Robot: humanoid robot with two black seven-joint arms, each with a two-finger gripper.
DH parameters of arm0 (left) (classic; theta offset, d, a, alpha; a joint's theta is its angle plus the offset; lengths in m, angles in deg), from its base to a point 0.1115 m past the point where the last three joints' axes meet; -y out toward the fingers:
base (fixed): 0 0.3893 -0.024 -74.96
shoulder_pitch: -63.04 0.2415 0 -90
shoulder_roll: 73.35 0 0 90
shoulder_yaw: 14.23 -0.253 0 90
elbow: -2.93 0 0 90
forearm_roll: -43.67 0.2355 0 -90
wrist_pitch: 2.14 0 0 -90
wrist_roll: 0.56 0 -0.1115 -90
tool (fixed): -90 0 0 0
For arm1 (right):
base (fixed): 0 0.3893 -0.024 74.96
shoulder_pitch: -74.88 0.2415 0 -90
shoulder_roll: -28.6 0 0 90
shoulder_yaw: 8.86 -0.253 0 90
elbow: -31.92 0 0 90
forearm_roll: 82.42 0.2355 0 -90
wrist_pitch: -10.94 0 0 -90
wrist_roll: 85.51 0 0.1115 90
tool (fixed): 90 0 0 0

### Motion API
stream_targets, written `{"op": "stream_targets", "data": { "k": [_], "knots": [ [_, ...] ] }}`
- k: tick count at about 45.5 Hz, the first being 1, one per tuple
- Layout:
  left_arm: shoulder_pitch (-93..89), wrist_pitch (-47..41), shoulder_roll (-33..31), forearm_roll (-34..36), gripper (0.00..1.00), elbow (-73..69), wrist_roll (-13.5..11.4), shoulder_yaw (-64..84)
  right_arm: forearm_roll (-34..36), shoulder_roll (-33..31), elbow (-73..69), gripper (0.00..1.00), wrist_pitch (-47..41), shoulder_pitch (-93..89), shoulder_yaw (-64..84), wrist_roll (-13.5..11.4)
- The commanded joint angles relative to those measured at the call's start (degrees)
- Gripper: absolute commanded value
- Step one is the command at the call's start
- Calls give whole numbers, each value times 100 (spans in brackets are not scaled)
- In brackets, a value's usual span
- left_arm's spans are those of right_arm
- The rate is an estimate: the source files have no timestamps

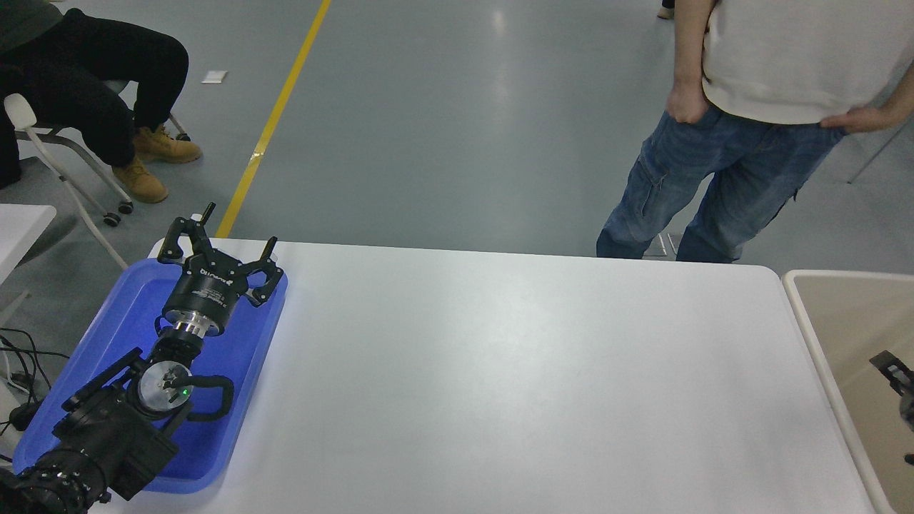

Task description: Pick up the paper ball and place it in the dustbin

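Right gripper (901,385) over dustbin (807,314), mostly cropped; grip state indeterminate. Left gripper (218,246) parked over blue tray (107,335), fingers spread. Wrist lettering unreadable.

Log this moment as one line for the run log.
left gripper: open, parked over blue tray | right gripper: over dustbin, fingers unclear | paper ball: not visible

dustbin (807,321): large, cream-beige, rectangular plastic bin with a pale rounded rim
dustbin, place: at the right end of the white tabletop (500,371), its left rim just beside the tabletop's right edge; cut off by the picture's right border
dustbin, state: upright, open at the top, smooth beige inside wall showing
paper ball: cannot be made out in this view
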Motion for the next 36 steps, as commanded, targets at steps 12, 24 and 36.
{"op": "stream_targets", "data": {
  "k": [12, 24, 36],
  "knots": [
    [0, 0, 0, 0, 100, 0, 6, -3, -16, 346, -517, 100, -1, 1354, -1271, 242],
    [0, 0, 0, 0, 100, 0, -2, -3, -33, 373, -1632, 100, -18, 1337, -3555, 427],
    [0, 0, 0, 0, 100, 0, -2, -3, -112, 399, -2372, 100, -36, 1275, -4506, 1471]
  ]
}}
